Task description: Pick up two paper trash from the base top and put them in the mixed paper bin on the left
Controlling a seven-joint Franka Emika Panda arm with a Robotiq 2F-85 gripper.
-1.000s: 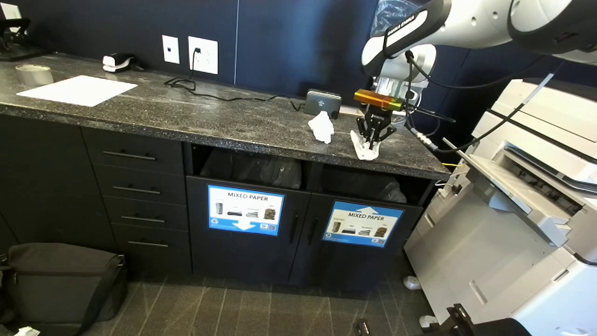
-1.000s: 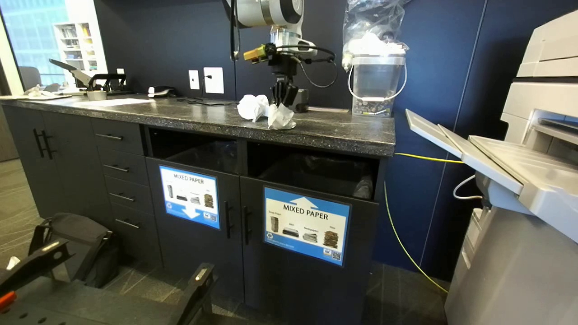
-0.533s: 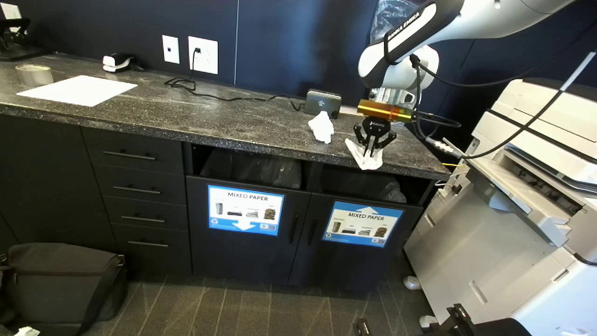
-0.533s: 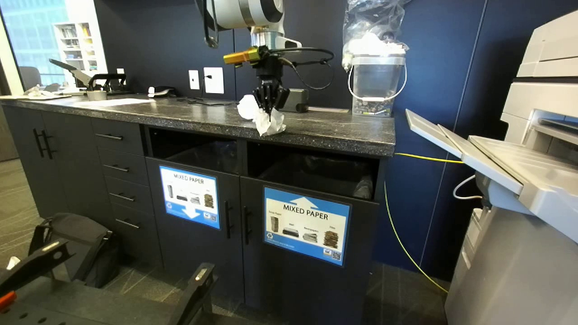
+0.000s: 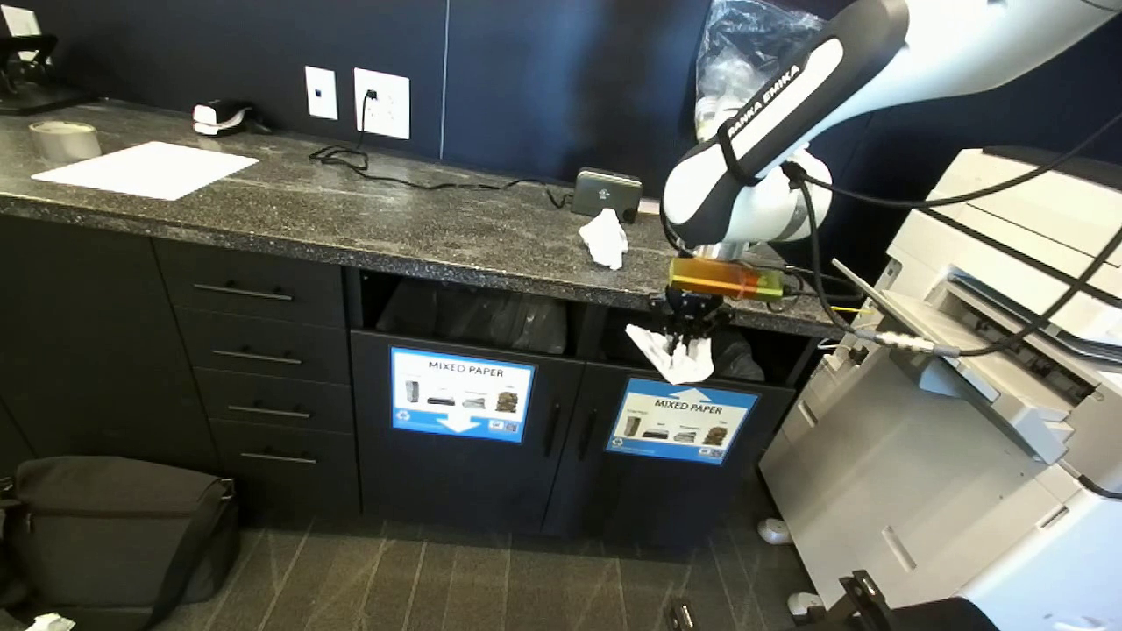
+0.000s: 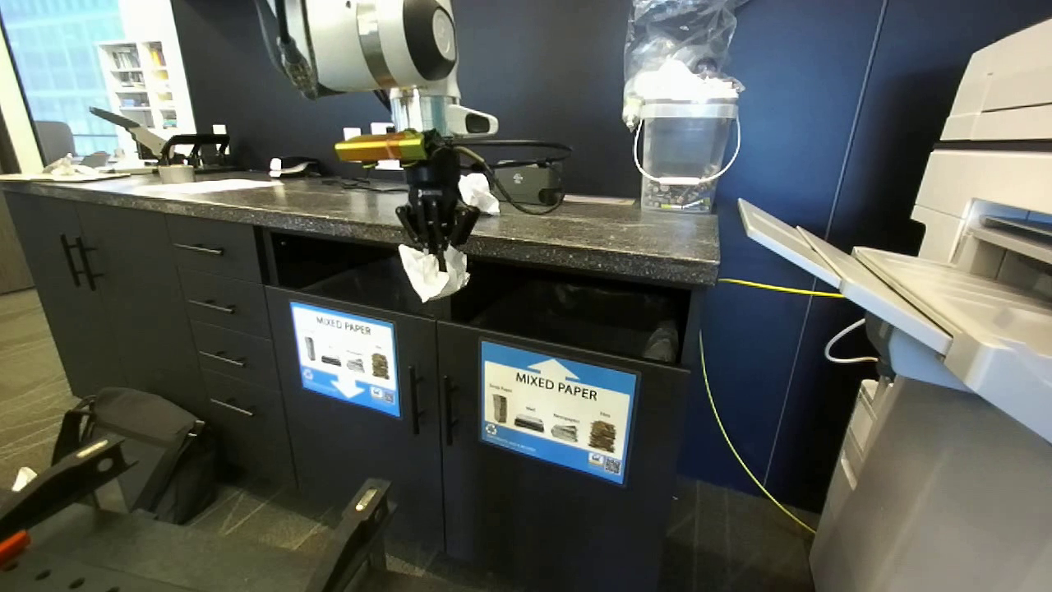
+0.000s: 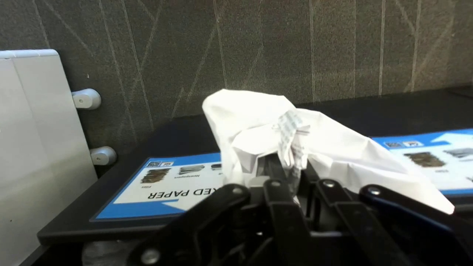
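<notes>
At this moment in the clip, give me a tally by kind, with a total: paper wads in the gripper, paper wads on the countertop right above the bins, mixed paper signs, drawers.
Held paper wad in the gripper: 1
Loose paper wad on that countertop stretch: 1
Mixed paper signs: 2
Drawers: 4
Total: 8
</notes>
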